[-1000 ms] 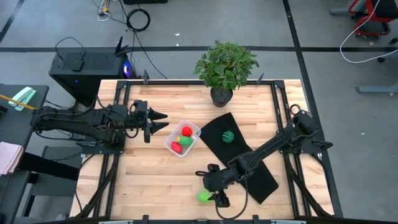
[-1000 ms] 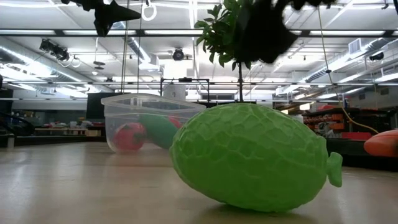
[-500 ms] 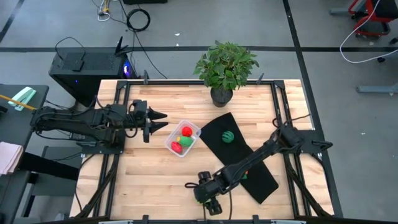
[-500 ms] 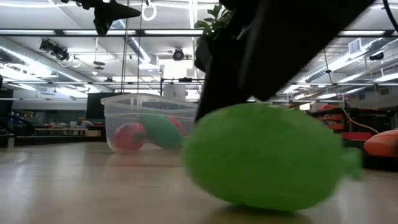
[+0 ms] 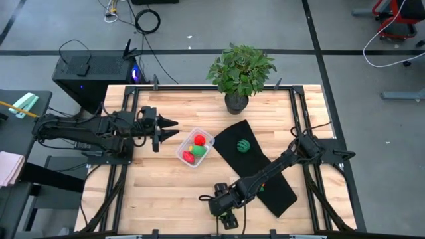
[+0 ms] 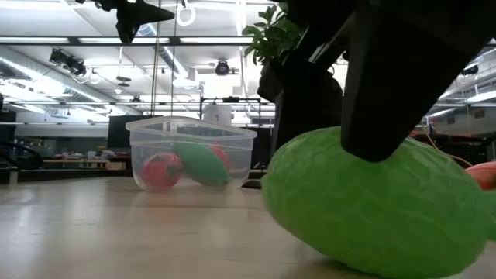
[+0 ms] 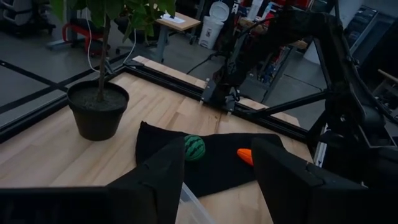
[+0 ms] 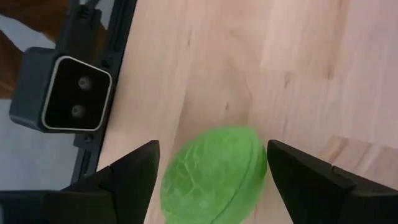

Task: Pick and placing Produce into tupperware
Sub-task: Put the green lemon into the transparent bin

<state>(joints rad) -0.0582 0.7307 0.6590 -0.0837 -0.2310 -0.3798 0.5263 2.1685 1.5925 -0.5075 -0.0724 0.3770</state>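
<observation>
The light green toy piece lies on the wood near the table's near edge. My right gripper is open and comes down over it with one finger on each side. In the high view the right gripper hides the piece. The clear tupperware stands mid-table and holds two red pieces and a light green one. A dark green round piece and the orange carrot rest on the black mat. My left gripper is open and waits in the air left of the tupperware. My right gripper straddles the light green piece from above, its fingers pointing down. One finger stands right at the piece's side, and in the low view a finger overlaps its top. I cannot tell whether it touches. The piece rests on the table.
A potted plant stands at the far edge. The long black mat runs diagonally under my right arm. The low camera sits on the near edge close to the green piece. Bare wood shows left of the tupperware.
My right gripper has moved toward the table's left and down, from beside the light green piece to over it. In the low view the piece has shifted sideways and looms larger, closer to the near edge.
</observation>
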